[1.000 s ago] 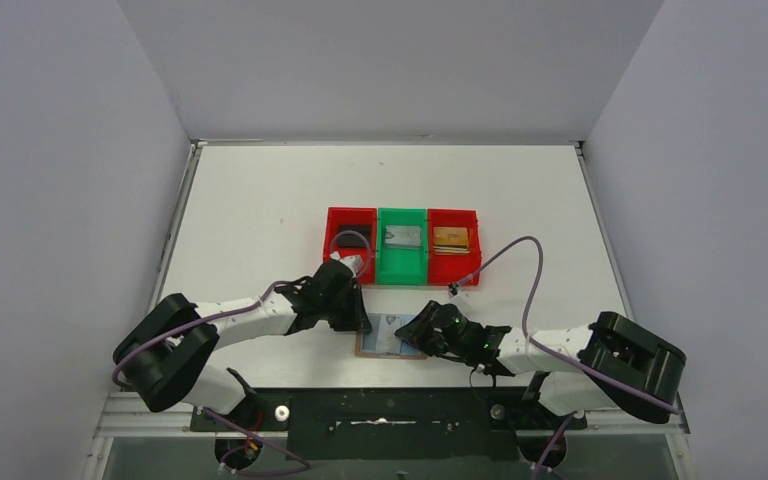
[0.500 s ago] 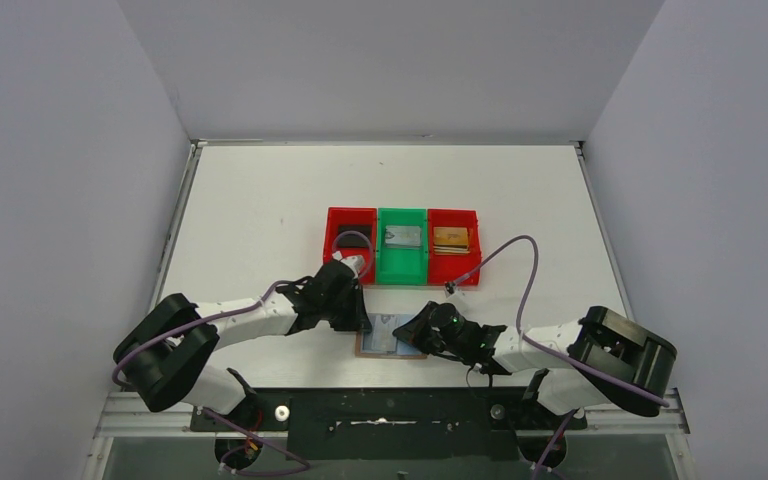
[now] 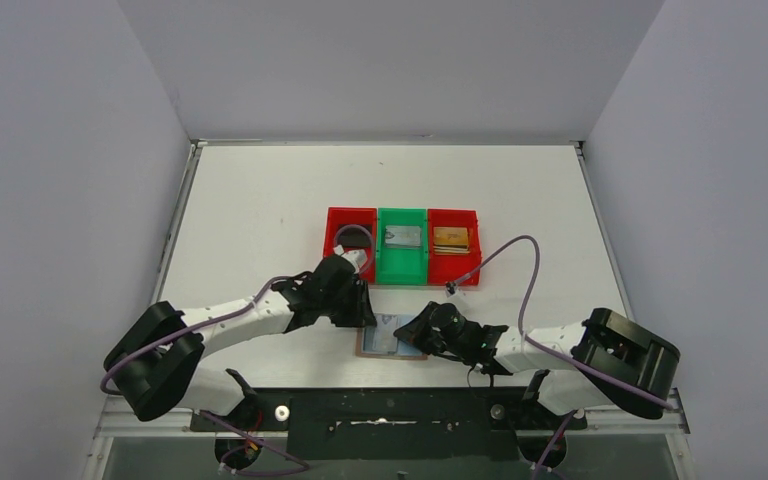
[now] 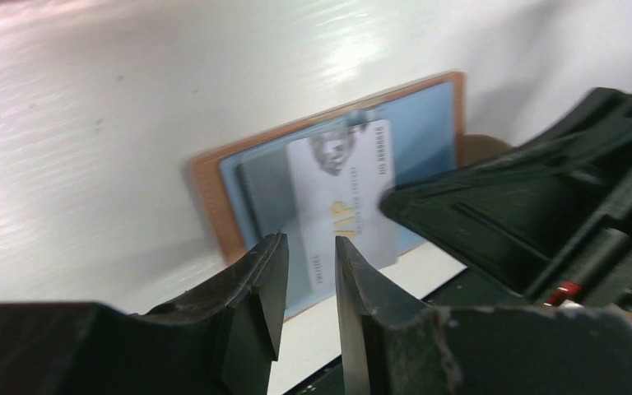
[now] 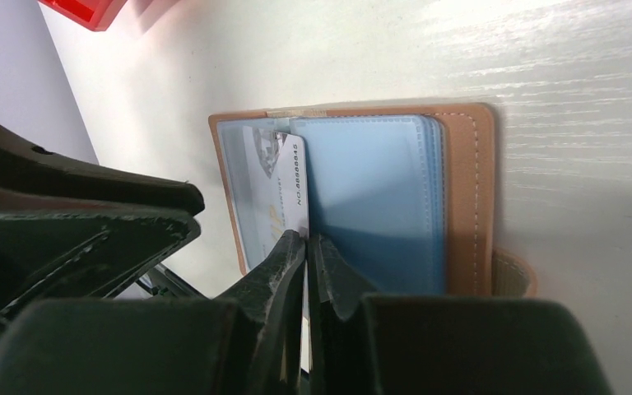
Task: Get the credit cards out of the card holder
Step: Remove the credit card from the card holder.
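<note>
From above, one card holder [image 3: 380,342] lies open on the white table [image 3: 260,200] close to its near edge, between the two arms. The left gripper [image 3: 365,312] is at the holder's far left corner and the right gripper [image 3: 407,330] is over its right half. Beyond stand three bins in a touching row, two red and one green: the left red bin [image 3: 350,211], the green bin [image 3: 402,211] and the right red bin [image 3: 453,212]. One grey card [image 3: 402,236] lies in the green bin and one gold-tan card [image 3: 450,238] in the right red bin. The left red bin shows something dark, half behind a purple cable [image 3: 352,232], too unclear to name or count. In the left wrist view, the left arm's two fingers [image 4: 251,288] stand a narrow gap apart with nothing between them. They hang just above the holder's near side, where one pale silver card [image 4: 341,197] lies on the blue lining, beside a darker slot; the view is somewhat blurred. In the right wrist view, the right arm's two fingers [image 5: 271,280] are pressed together on the right edge of that same card — a thin pale strip shows between the tips. The card sits on the left page, beside a stack of clear blue sleeves on the right page — and the one tan snap tab [image 5: 513,276] pokes out at the holder's right edge.
</note>
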